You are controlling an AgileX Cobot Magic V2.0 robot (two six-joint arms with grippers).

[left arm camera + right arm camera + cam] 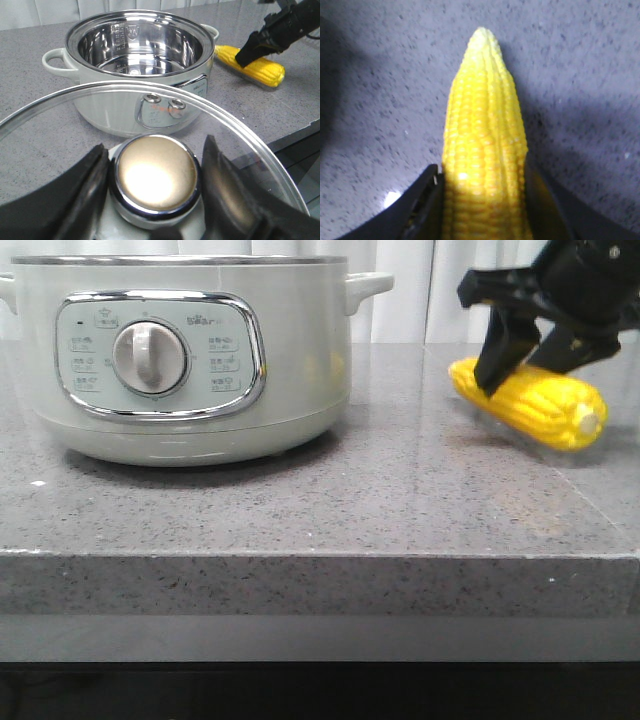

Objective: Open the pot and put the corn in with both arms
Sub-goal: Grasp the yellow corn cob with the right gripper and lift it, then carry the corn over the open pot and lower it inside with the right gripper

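Grey speckled counter (300, 510) bears lidless steel-lined pot (180, 350), yellow corn (535, 405).

Light is bright and even, falling from above. The pot (180, 355) casts a soft shadow on the grey counter (400, 510); the corn (530, 405) leaves a faint reflection there. Glare whitens the lid knob (156, 172) and the steel bowl. The right wrist view is dimmer, soft and blurred nearby.

Speckled grey stone countertop (400, 510) with thick front edge, pale white curtain (410, 290) behind
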